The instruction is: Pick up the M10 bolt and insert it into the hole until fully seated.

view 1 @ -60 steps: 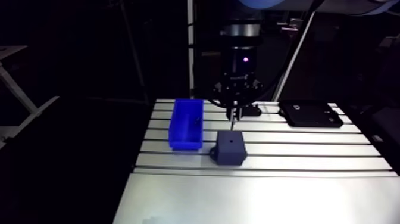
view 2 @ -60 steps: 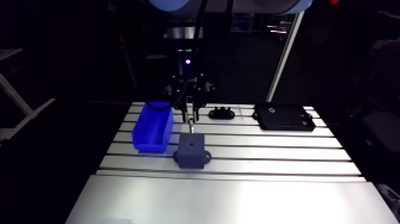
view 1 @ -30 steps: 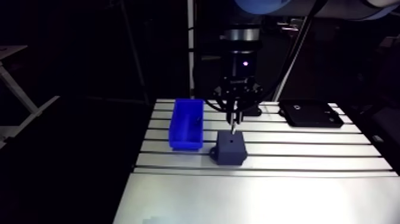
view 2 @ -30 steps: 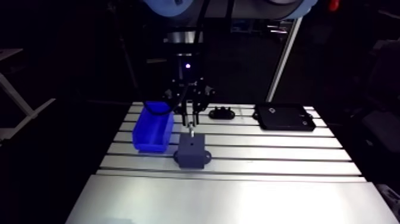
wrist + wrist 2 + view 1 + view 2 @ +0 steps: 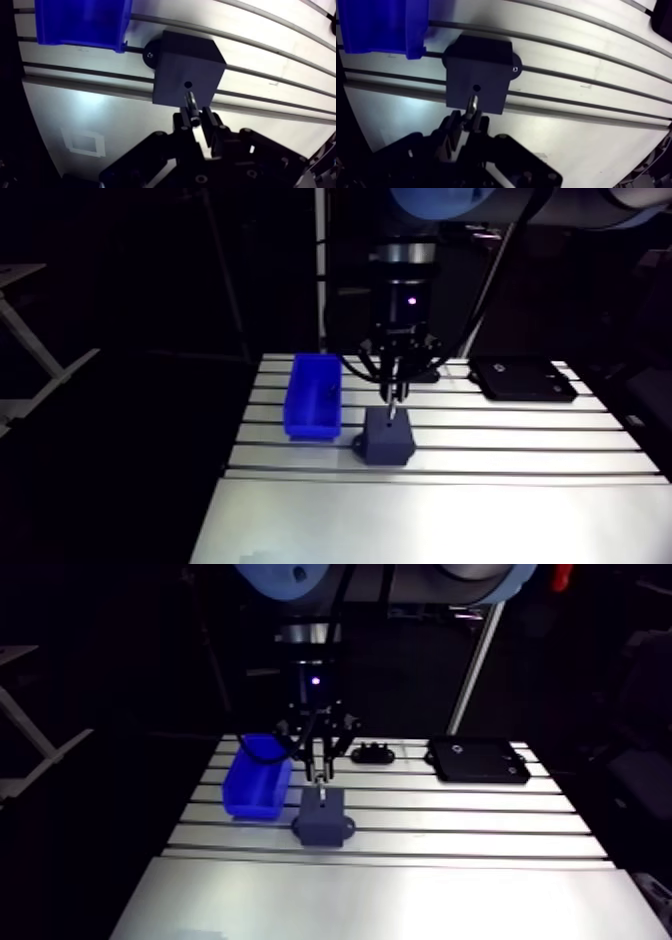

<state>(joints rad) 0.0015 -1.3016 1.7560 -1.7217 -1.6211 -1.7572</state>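
Arm view: gripper (image 5: 392, 386) hangs over the dark block (image 5: 388, 440) on the counter (image 5: 450, 498), blue bin (image 5: 313, 398) just beside it. Wrist view: fingers (image 5: 185, 121) clamp the M10 bolt (image 5: 191, 102), long axis pointing straight down from them, tip right at the hole (image 5: 188, 84) in the block's top; whether it touches is hard to tell.

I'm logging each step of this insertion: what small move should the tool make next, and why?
Probably a slow, straight descent along the bolt's axis. The tool is shut on the bolt, which points at the hole in the top of the dark block. The tip sits close to the hole but, as far as the wrist view shows, has not entered it.
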